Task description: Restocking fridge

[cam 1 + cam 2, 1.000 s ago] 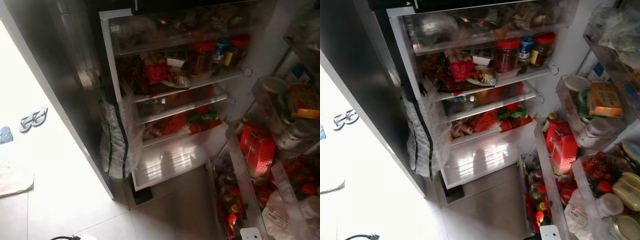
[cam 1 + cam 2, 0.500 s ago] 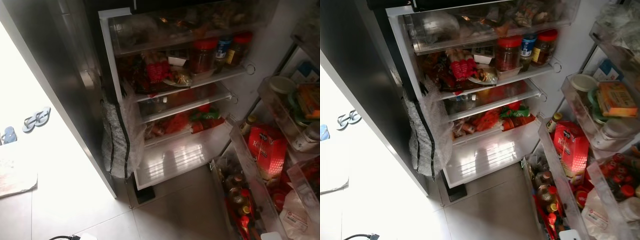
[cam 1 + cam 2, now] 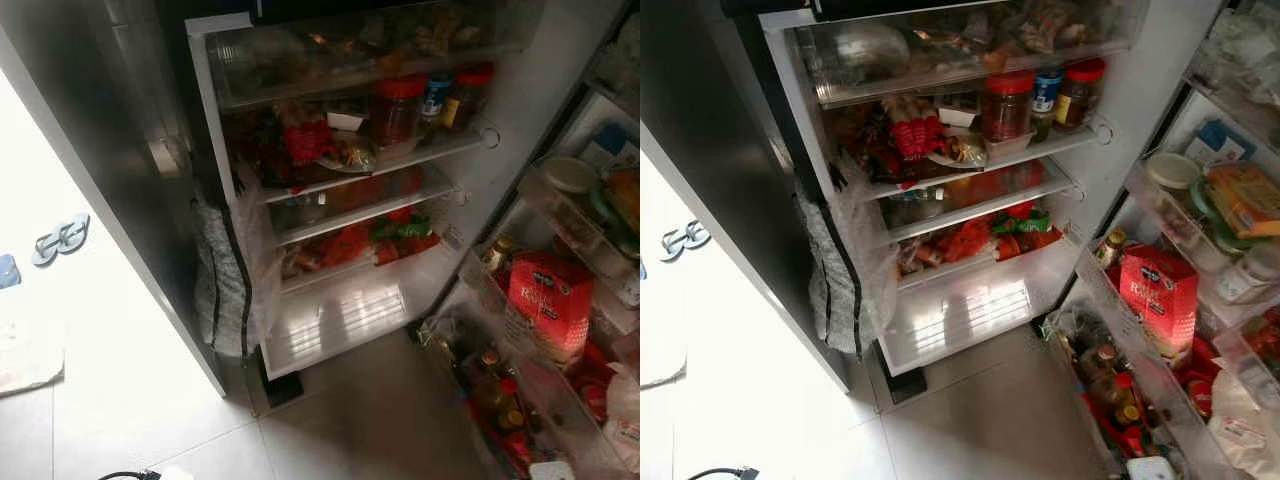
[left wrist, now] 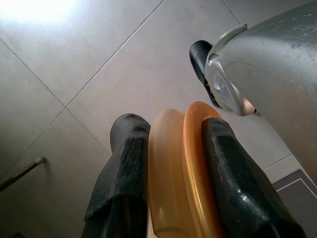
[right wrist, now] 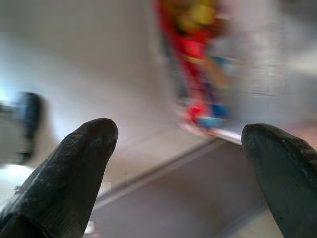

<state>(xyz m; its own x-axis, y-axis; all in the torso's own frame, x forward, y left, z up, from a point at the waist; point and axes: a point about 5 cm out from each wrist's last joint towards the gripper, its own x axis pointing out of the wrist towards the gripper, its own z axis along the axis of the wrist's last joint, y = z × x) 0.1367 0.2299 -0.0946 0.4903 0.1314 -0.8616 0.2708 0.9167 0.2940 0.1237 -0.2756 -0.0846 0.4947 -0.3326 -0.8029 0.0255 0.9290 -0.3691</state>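
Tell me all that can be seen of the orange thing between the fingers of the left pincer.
The orange thing looks like smooth, slightly see-through plastic, perhaps a lid or shallow container seen edge-on. It has a paler, rounded part and a deeper orange rim beside it. The left pincer is shut on it, one black finger pressing each side. It is held above the grey tiled floor, touching nothing else that can be seen. Its lower part is out of frame.

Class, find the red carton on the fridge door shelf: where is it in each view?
Left eye view: red carton, lower right.
Right eye view: right of centre, lower half.
Left wrist view: floor; left tool grips an orange lid.
Right wrist view: too blurred to tell.
Shared landmark: red-lidded jar, upper shelf.
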